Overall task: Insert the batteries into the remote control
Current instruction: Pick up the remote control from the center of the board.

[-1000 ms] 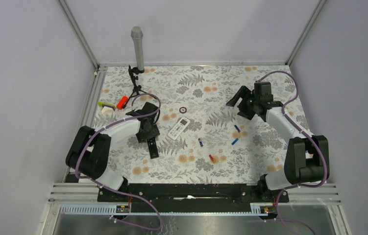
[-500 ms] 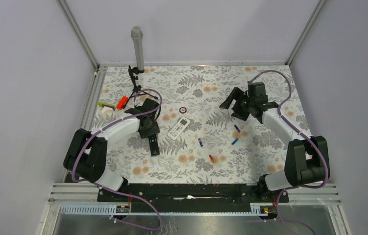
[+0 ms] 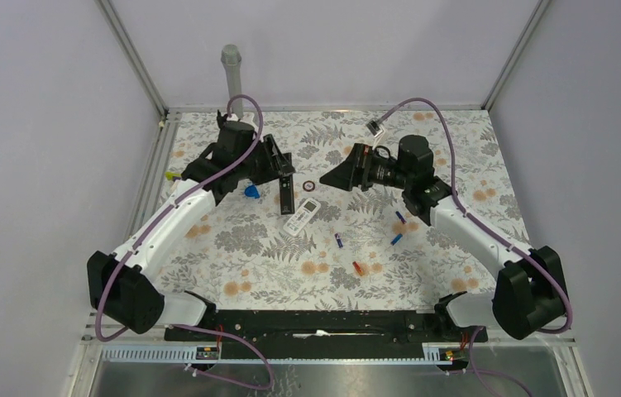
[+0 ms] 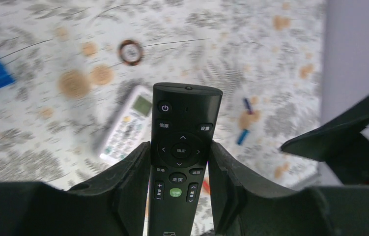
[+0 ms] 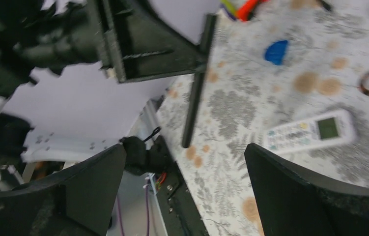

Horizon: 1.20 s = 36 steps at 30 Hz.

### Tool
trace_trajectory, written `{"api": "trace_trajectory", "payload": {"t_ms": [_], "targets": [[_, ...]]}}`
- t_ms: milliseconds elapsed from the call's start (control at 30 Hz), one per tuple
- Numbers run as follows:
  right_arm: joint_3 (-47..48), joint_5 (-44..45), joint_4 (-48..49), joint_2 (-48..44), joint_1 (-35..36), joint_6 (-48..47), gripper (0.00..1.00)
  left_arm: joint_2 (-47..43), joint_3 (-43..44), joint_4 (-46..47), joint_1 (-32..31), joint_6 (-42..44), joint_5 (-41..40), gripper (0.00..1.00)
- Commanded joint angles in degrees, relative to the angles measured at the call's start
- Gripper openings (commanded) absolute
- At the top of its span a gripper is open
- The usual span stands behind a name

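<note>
We see the left pincer (image 4: 180, 147) clamped on the black remote (image 4: 184, 123) above the counter (image 3: 356, 132) — the right pincer (image 5: 184, 152) gapes wide facing it; batteries (image 3: 396, 238), seemingly four, lie loose near the white remote (image 3: 301, 217).

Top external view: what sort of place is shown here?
Probably a robot test cell in a lab: a left arm and right arm bolted at a floral-covered table, enclosed by plain grey panels on aluminium framing.

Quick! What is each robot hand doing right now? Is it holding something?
Left end effector: closed, holding the black remote.
Right end effector: open, holding nothing.
</note>
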Motion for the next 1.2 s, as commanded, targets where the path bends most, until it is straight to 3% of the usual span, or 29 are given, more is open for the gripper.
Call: {"api": "trace_trajectory", "payload": {"t_ms": [0,200,500,667,800,967,1067,1167], "targets": [[1.13,-8.08,11.11,-1.87,3.08,2.42,1.00,-1.44,4.83,7.56,0.03,-0.81,13.59,0.22],[3.18,-9.82,13.28,-1.19,4.39,3.54,1.00,-3.58,5.04,18.48,0.11,-6.59,20.54,0.23],[6.16,-15.69,24.63,3.08,4.93,12.34,0.98,-6.54,2.27,34.59,0.12,-15.47,25.96,0.24],[8.20,-16.66,27.78,4.91,5.15,15.91,0.79,-6.49,1.81,36.68,0.12,-16.76,26.89,0.25],[7.72,-15.93,32.01,5.38,5.20,18.59,0.71,-6.26,0.82,39.23,0.12,-18.15,27.17,0.26],[7.72,-16.65,35.06,6.42,5.37,21.10,0.49,-5.58,0.93,40.38,0.12,-18.60,27.34,0.28],[7.55,-16.56,35.11,6.61,5.37,21.13,0.36,-5.22,1.48,39.59,0.12,-17.91,26.69,0.36],[8.71,-14.80,29.02,6.46,5.37,16.69,0.32,-5.05,2.51,34.92,0.12,-16.06,23.59,0.63]]}}
